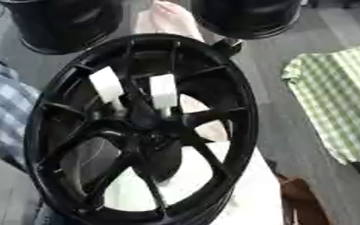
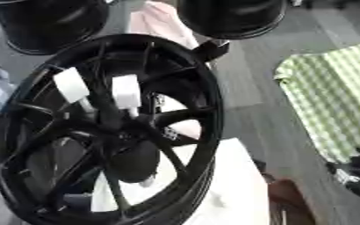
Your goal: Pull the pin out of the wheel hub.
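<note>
1. A black wheel [image 1: 141,132] fills most of both views, lying nearly flat and tilted a little, its glossy round rim ringing slim spokes that fan out from a dark hub [image 1: 149,127] at the centre.
2. 2 white blocky pieces [image 1: 106,85] [image 1: 163,90] stand side by side in the upper half of the wheel, just above the hub. Each is matte and roughly rectangular, and each narrows to a thin stem that runs down toward the hub.
3. Which of these is the pin cannot be told; both sit at the hub, between the spokes.
4. A dark rounded shape [image 2: 137,160] hangs below the hub behind the spokes. It may be part of a hand, but its form is too dim to say, and whether any fingers are open or curled cannot be told.
5. The wheel rests on a smooth white surface [image 1: 248,193], seen through the lower gaps and to the right of the rim.
6. 2 more black rims [image 1: 64,22] [image 1: 248,15] stand at the top edge, well apart from each other.
7. A green-and-white checked cloth [image 1: 336,101] lies at the right, soft and rumpled at its edge.
8. A blue checked fabric [image 1: 2,110] shows at the left edge, and a pale pink cloth [image 1: 167,19] lies between the 2 far rims.
</note>
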